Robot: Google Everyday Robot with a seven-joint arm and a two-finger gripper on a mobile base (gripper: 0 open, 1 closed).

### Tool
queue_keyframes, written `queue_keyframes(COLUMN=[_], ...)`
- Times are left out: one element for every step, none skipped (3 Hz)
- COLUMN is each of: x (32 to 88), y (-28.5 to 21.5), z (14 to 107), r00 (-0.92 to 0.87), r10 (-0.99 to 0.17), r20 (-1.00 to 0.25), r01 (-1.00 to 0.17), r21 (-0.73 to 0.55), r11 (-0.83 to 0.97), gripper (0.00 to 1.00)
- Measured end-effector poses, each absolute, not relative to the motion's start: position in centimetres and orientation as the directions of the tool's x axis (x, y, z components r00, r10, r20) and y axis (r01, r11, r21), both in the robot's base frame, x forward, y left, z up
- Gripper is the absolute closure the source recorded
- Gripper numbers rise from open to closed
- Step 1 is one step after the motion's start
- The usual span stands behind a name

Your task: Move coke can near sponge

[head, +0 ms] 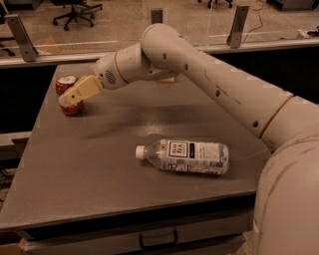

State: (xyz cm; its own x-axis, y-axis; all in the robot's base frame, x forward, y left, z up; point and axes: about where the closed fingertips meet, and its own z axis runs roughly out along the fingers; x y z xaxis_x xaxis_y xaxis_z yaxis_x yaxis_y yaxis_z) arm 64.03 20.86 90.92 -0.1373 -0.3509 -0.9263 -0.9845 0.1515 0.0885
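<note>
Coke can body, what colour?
Red-orange with a silver top: the coke can shows in the camera view, gripper right in front of it.

One coke can (65,83), one plastic bottle (187,156), one table (99,164), one hand (71,97) at the can.

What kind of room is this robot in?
Probably an office or lab: a wheeled office chair stands behind, and a robot arm works over a gray table. Its tool is at the coke can, far left.
</note>
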Motion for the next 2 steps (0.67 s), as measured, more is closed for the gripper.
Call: queue_keyframes(x=[63.62,64.07], y=[21.01,21.98], z=[90.91,90.53], r00=[-0.133,-0.075], r10=[-0.340,-0.318], r20=[-0.931,-0.945], r01=[-0.986,-0.992], r21=[0.089,0.037], r11=[0.141,0.124], gripper=[0.00,0.00])
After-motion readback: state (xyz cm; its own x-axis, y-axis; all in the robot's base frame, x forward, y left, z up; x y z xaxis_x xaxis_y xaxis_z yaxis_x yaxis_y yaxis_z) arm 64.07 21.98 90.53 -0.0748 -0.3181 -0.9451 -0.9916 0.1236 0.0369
